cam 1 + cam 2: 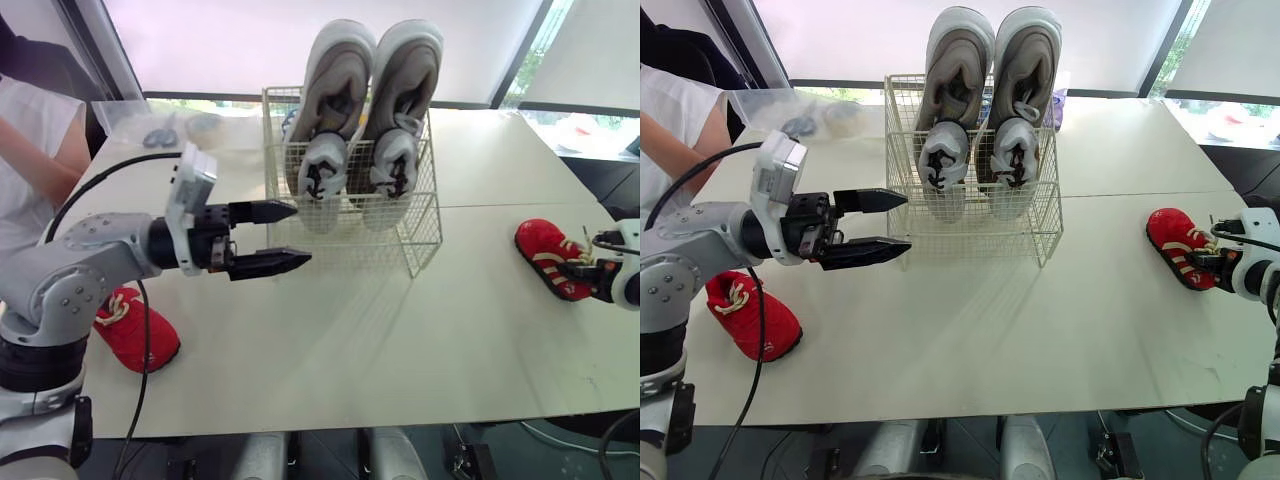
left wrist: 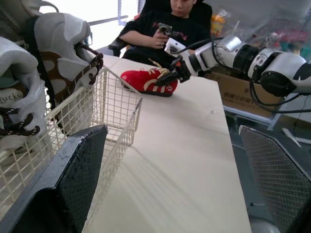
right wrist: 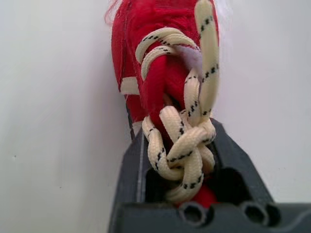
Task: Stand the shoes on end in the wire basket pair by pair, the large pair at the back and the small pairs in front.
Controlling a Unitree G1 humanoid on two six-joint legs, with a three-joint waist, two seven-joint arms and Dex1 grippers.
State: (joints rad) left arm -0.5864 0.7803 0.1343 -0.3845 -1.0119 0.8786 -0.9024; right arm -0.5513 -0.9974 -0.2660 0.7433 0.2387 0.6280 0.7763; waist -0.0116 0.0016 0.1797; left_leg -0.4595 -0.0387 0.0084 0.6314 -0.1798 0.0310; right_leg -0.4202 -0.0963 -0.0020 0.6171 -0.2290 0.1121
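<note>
Two large grey shoes [image 1: 362,110] stand on end, side by side, at the back of the white wire basket [image 1: 420,235]. The basket's front part holds nothing. My left gripper [image 1: 300,236] hovers open just left of the basket's front, with nothing between its fingers [image 2: 73,179]. One small red shoe [image 1: 135,330] lies on the table under my left arm. Another red shoe [image 1: 548,256] with cream laces [image 3: 182,145] lies at the table's right side. My right gripper [image 1: 1208,262] is shut on its near end.
A person in a white sleeve [image 1: 35,150] sits at the table's left. A clear plastic bag [image 1: 160,125] lies at the back left. Another person [image 2: 170,24] sits beyond the table's right side holding a phone. The table's front edge [image 1: 330,425] is near.
</note>
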